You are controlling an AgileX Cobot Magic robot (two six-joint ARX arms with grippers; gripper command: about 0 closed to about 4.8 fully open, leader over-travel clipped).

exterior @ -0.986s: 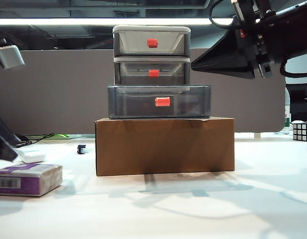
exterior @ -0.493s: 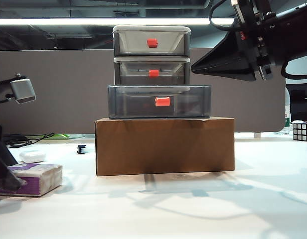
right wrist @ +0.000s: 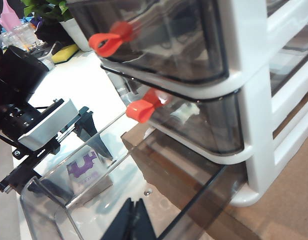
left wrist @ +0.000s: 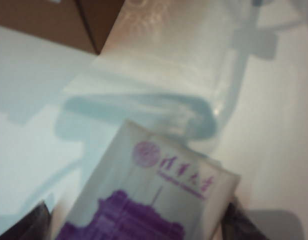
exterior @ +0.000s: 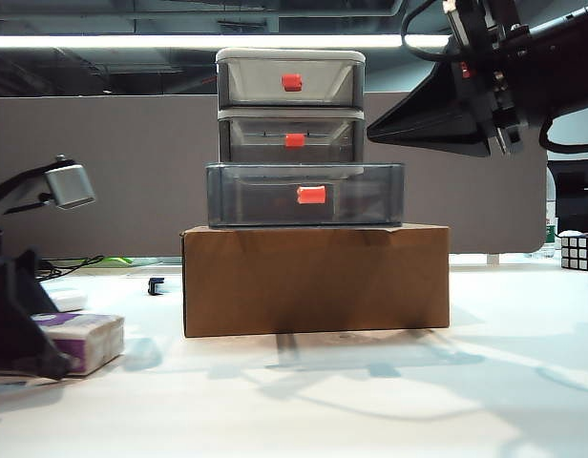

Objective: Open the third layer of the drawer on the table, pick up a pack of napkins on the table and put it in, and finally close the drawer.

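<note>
Though exterior hides it, left claw [left wrist: 139, 225] (open) straddles napkins [left wrist: 149, 200].

Three-tier drawer [right wrist: 254, 95], whitish frame, two upper tiers shut with red-orange handles, third layer [right wrist: 144, 200] pulled out, pack of napkins [right wrist: 86, 170] seen through its wall, left gripper [right wrist: 91, 132] straddling pack, right gripper [right wrist: 134, 220] fingertips together at 6 o'clock

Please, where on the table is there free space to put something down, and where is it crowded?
The table is bare in front of the cardboard box and on its right, up to the puzzle cube. The left edge is crowded: the left gripper, open, straddles the pack of napkins. The right gripper hangs by the drawer, above the open third layer.
</note>
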